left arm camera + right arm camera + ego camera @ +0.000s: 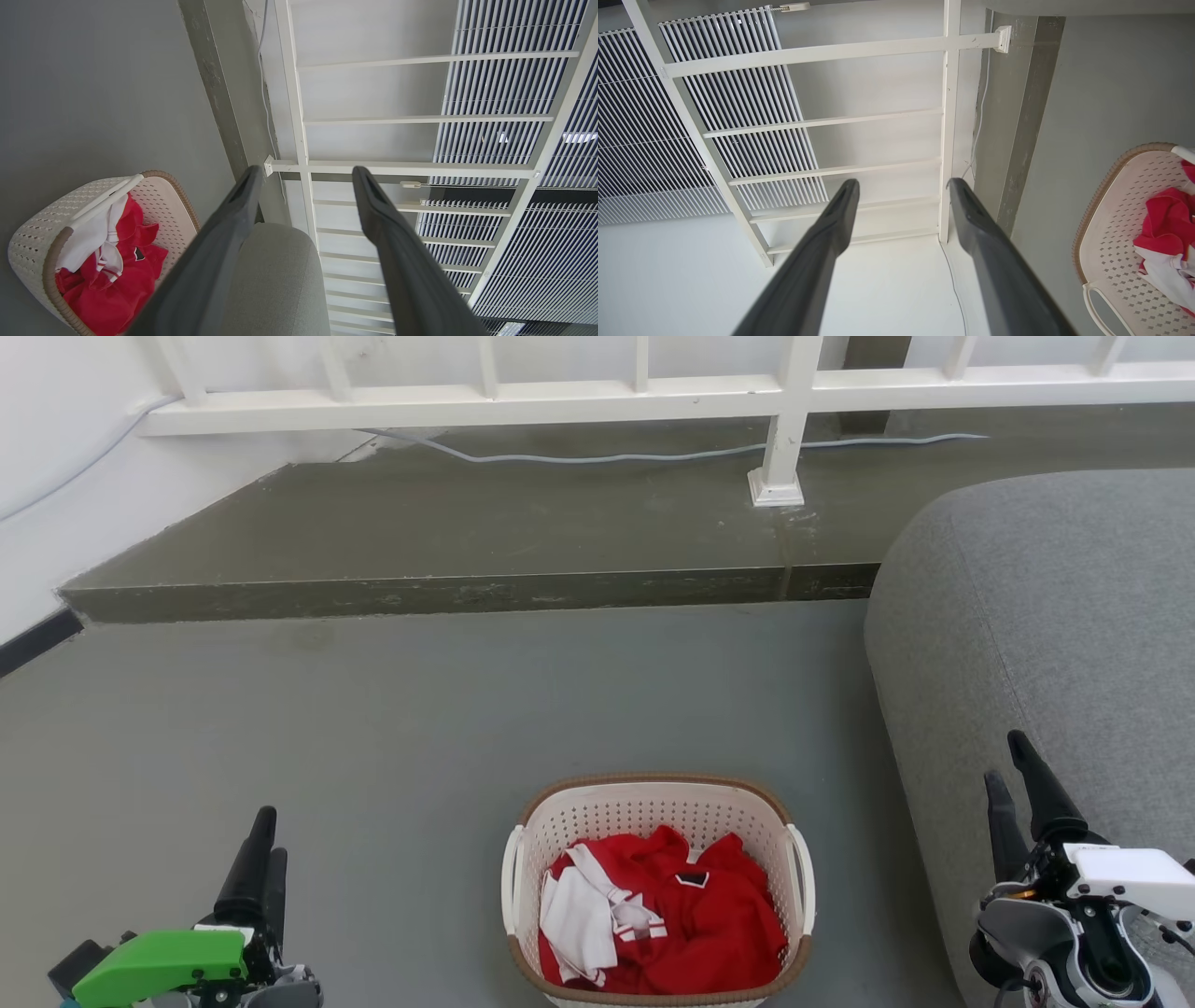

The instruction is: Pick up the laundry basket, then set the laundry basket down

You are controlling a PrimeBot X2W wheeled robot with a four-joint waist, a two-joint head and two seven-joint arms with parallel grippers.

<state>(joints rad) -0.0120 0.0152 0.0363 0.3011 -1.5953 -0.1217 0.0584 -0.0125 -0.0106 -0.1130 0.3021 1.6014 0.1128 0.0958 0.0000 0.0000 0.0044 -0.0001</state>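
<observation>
Laundry basket (644, 810) on grey floor (373, 728) — step (467, 532), white railing (560, 399), perhaps a sofa (1055, 616).

Low at lower left of head view: left gripper (269, 840), two long dark fingers on green plastic wrist housing, pointing up. In left wrist view, fingers (219, 247) spread apart, gripping nothing. Low at lower right: right gripper (1006, 761), long dark fingers on white and grey wrist housing, likewise spread, empty.
</observation>
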